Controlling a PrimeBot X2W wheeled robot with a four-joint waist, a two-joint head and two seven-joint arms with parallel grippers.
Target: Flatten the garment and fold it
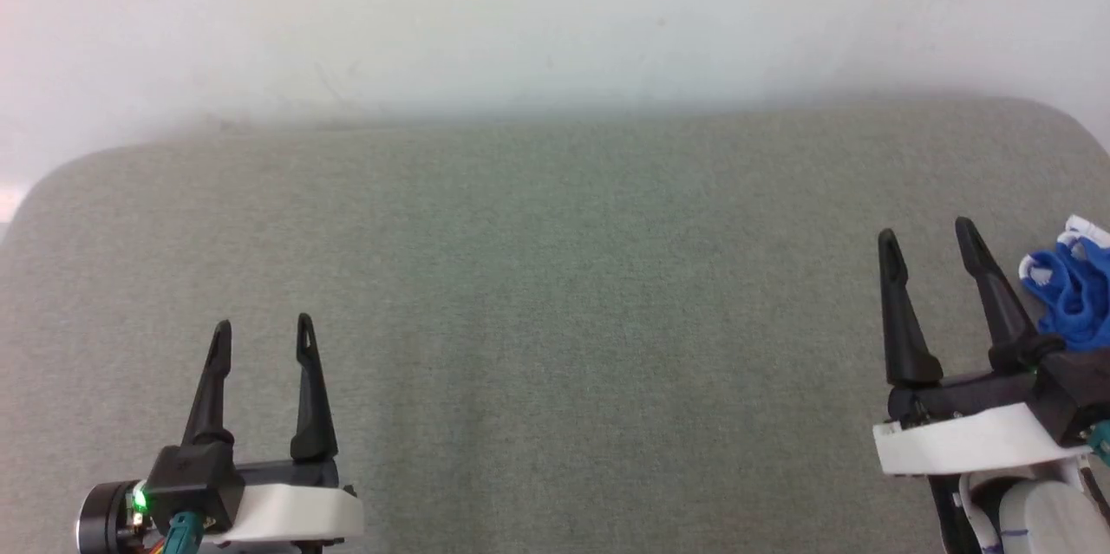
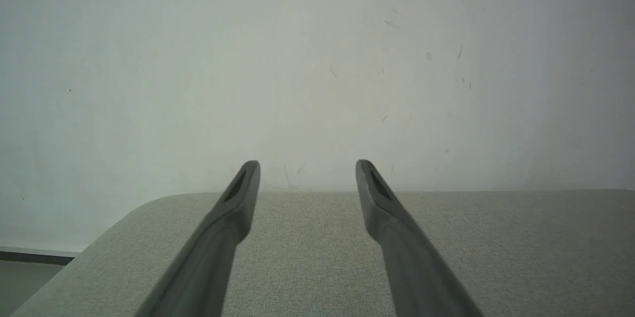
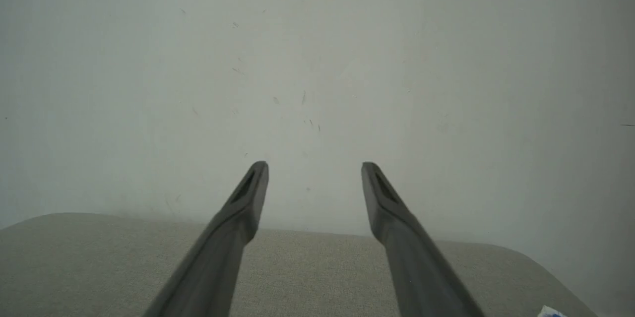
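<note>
No writing, brand, number or sign can be read; the white bits on the blue shorts (image 1: 1075,298) are too small to make out.

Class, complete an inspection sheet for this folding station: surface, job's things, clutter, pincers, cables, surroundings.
Surface: grey-green fabric pad, rounded corners.
Job's things: blue shorts with white trim, bunched at the pad's right edge, not flattened.
Clutter: nothing seen.
Pincers: left pincer open, holding nothing; right pincer open, holding nothing, beside the shorts.
Cables: teal connector with thin wires at the left wrist.
Surroundings: pale scuffed wall behind.
</note>
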